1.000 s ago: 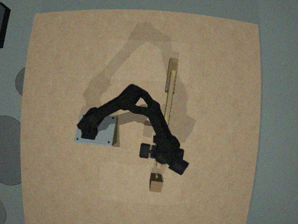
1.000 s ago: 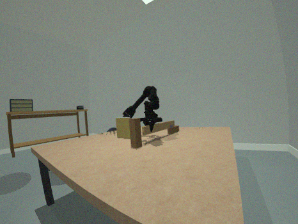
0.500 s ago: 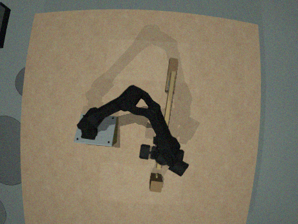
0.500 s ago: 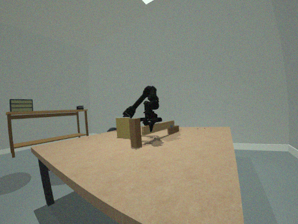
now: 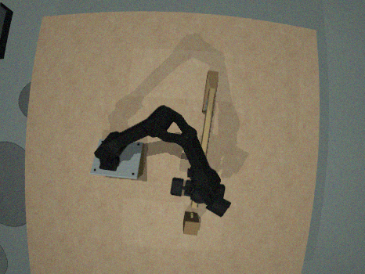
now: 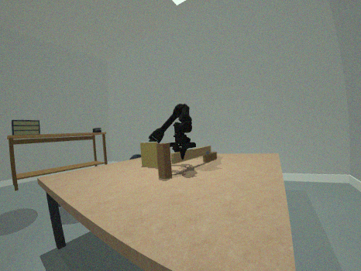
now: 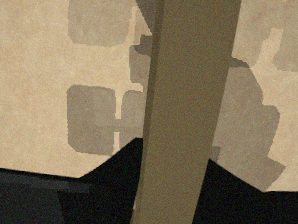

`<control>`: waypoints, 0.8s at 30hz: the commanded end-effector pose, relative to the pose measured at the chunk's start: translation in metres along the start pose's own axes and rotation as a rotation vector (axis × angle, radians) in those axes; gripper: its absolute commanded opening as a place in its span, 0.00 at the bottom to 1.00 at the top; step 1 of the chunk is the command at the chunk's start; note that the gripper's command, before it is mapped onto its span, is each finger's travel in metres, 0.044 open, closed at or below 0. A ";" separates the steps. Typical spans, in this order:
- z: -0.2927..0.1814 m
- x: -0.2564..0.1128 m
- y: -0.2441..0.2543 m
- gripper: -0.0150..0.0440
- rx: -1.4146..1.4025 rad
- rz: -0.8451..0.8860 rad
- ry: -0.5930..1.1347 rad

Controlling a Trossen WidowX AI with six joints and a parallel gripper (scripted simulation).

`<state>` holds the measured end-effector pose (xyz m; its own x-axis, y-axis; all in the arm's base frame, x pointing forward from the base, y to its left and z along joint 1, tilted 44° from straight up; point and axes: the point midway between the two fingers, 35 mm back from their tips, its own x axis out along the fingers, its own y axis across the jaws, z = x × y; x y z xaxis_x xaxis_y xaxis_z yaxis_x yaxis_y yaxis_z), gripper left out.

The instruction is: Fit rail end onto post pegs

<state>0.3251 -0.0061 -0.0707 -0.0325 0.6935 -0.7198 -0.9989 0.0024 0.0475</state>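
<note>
The long rail (image 5: 208,125) (image 6: 194,153) (image 7: 187,90) runs through my gripper (image 5: 199,192) (image 6: 183,156) (image 7: 159,147), which is shut on it near its near end. The rail is held above the table. Its far end lies over the footboard block (image 5: 212,78) (image 6: 210,156); whether it sits in the bracket I cannot tell. The near end points at the post (image 5: 191,226) (image 6: 164,162), with a small gap between them in the top view. A peg (image 5: 192,214) shows at the post's face. The holes and the other peg are hidden.
The arm's base plate (image 5: 131,160) is left of the rail in the top view. The arm reaches over the rail's near part and hides it. Shadows of arm and gripper fall on the table (image 5: 266,98) (image 6: 232,201). A shelf (image 6: 58,135) stands far behind at the left.
</note>
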 end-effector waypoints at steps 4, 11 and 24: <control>-0.004 -0.003 -0.002 0.25 -0.002 -0.010 0.003; -0.006 -0.003 -0.002 0.25 -0.002 -0.010 0.003; -0.010 -0.003 -0.002 0.25 -0.002 -0.010 0.003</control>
<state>0.3244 -0.0117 -0.0756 -0.0323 0.6928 -0.7204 -0.9989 0.0030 0.0476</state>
